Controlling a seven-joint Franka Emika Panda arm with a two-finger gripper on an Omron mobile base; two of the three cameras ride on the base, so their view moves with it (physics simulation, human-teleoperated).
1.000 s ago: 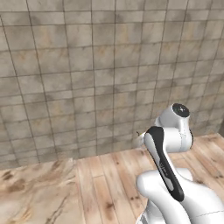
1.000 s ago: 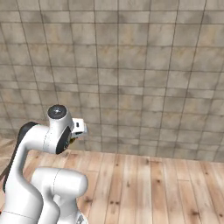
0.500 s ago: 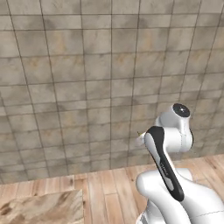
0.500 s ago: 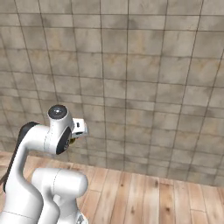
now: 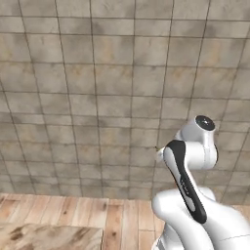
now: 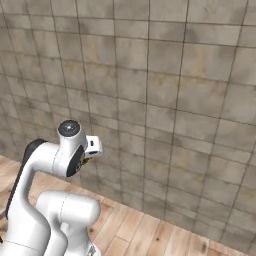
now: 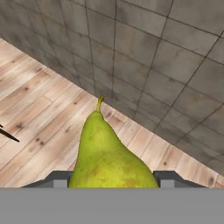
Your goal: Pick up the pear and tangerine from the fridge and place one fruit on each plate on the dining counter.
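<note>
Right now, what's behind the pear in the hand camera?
Behind the pear lie a wooden plank floor and a grey-brown tiled wall. The pear covers the floor directly behind it.

You get flat, even rendered light in all three views, with no clear source and almost no cast shadows on the tiled wall [image 5: 97, 97] or the wooden floor [image 7: 39, 118]. Soft shading rounds the white arm [image 6: 45, 165], and the pear [image 7: 107, 153] in the hand view shows a gentle gradient without glare. Your pictures are coarse and slightly soft: tile seams smear with distance, but nothing is warped at the edges.
</note>
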